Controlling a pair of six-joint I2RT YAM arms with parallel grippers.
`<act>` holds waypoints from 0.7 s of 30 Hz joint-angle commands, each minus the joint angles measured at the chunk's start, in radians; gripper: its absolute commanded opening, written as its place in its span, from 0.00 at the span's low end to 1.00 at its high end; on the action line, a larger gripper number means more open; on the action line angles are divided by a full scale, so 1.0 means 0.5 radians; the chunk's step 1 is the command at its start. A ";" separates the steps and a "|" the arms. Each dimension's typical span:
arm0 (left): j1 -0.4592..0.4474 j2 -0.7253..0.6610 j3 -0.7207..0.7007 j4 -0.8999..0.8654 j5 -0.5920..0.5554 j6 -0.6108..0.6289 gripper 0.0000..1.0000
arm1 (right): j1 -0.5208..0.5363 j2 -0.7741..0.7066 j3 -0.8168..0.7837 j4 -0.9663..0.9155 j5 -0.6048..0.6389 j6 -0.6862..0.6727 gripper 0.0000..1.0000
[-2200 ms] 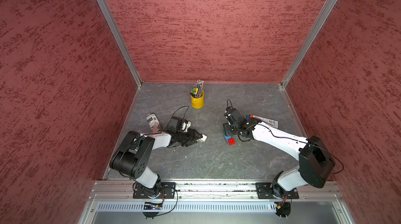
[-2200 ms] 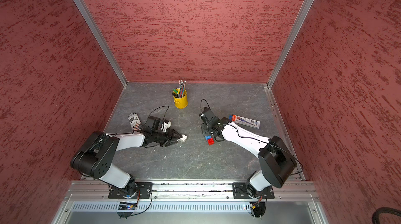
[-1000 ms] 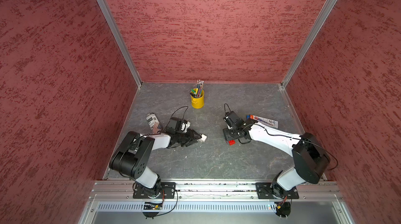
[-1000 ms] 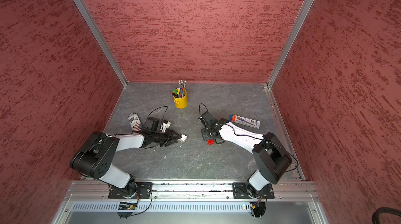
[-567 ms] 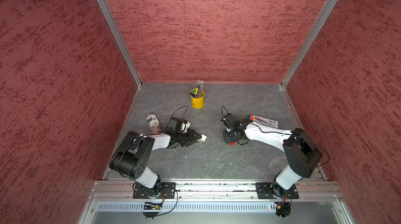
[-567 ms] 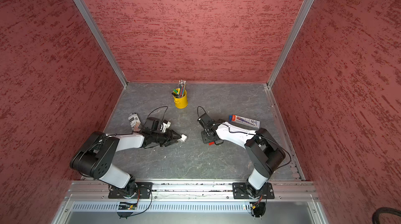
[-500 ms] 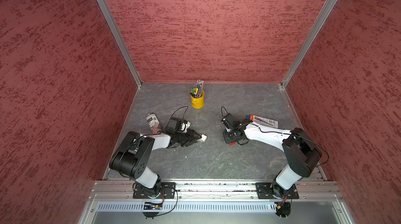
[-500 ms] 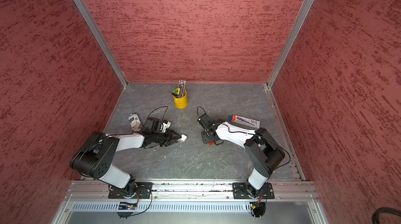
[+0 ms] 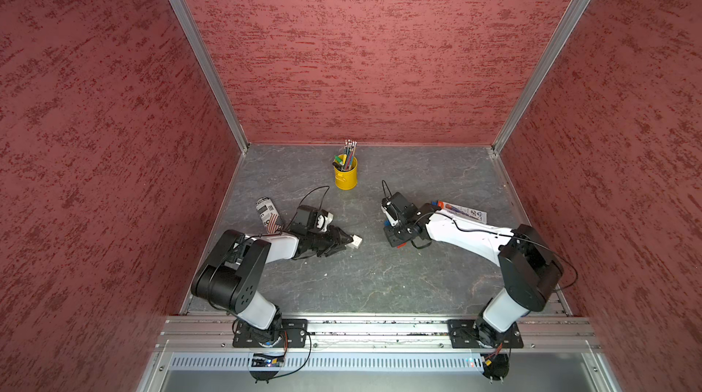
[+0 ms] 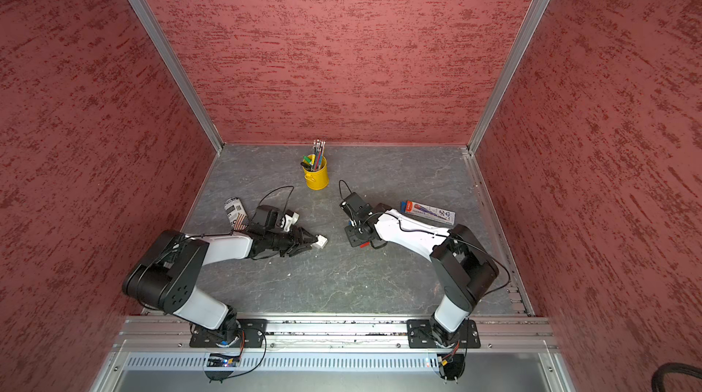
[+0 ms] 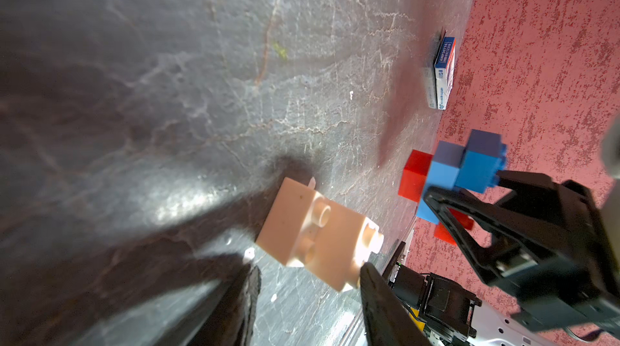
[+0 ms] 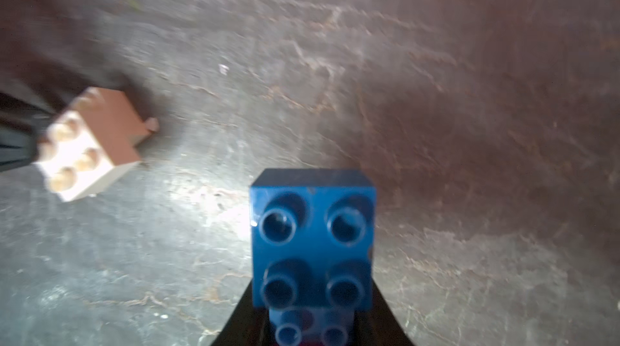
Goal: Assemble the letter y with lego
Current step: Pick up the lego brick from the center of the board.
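My left gripper (image 9: 347,240) (image 10: 313,243) lies low over the grey table, shut on a white lego piece (image 9: 356,242) (image 10: 322,242) that sticks out past its fingertips. In the left wrist view this white piece (image 11: 318,243) sits studs sideways between my two dark fingers. My right gripper (image 9: 397,236) (image 10: 355,238) is shut on a joined cluster of blue lego (image 11: 469,160) (image 12: 312,243) and red lego (image 11: 414,173) (image 9: 401,245), its fingers pressing both sides. The white piece (image 12: 84,149) shows a short way off in the right wrist view. No finished letter y is in view.
A yellow pencil cup (image 9: 345,177) (image 10: 316,178) stands at the back centre. A printed can (image 9: 269,214) (image 10: 237,213) lies behind my left wrist. A flat pen box (image 9: 461,211) (image 10: 429,212) (image 11: 443,72) lies behind my right arm. Red walls close three sides.
My right gripper has moved down over the blue and red bricks and closed on them, its elbow swinging inward. The left arm and its white piece have stayed still.
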 commanded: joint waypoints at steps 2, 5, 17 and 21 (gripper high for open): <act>0.008 0.083 -0.075 -0.198 -0.217 0.048 0.50 | 0.078 -0.029 0.133 0.017 -0.099 -0.207 0.28; 0.005 0.096 -0.074 -0.197 -0.212 0.051 0.50 | 0.109 0.018 0.224 0.024 -0.159 -0.284 0.28; 0.006 0.111 -0.064 -0.202 -0.215 0.059 0.50 | 0.186 0.277 0.528 -0.137 -0.266 -0.586 0.27; 0.006 0.114 -0.059 -0.203 -0.216 0.058 0.50 | 0.201 0.313 0.569 -0.147 -0.301 -0.624 0.27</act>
